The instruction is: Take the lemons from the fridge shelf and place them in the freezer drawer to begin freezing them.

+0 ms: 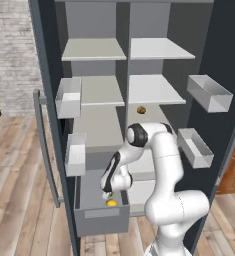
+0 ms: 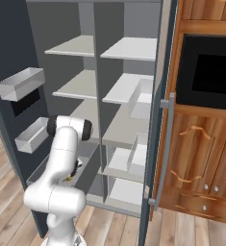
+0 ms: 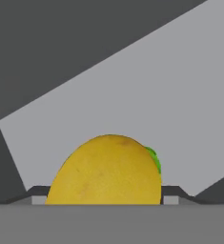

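- A tall dark-grey fridge (image 1: 49, 60) stands open on a wood-plank floor (image 1: 19, 200), with a brick wall (image 1: 11, 55) to its left.
- Nearest, the white arm's gripper (image 1: 109, 196) reaches down into the pulled-out dark-grey freezer drawer (image 1: 100, 218).
- A round yellow lemon (image 3: 106, 170) with a green tip sits between the two fingertips (image 3: 173, 194), with the jaws open around it, on the drawer's grey floor.
- Farther back, a small round brown item rests on a pale right-hand fridge shelf (image 1: 154, 90).

No legible text, labels or nos. anywhere.
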